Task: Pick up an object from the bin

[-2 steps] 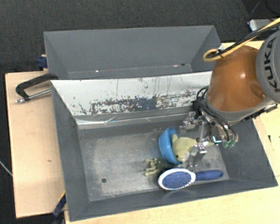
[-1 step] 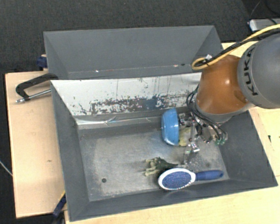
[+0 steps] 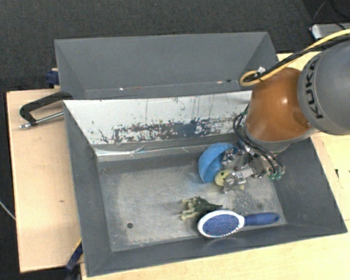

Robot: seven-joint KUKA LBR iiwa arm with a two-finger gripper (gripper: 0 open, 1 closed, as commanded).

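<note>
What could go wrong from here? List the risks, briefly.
1. The end effector sits right beside the blue rounded object near the back wall of the bin; that curved shape may slide away rather than be caught.
2. The blue-and-white brush and the small olive thing lie just in front; a low move toward them could knock them.

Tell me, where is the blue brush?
The brush lies along the bin's near wall, right of middle, a small green toy just up-left of it and the gripper farther back.
</note>
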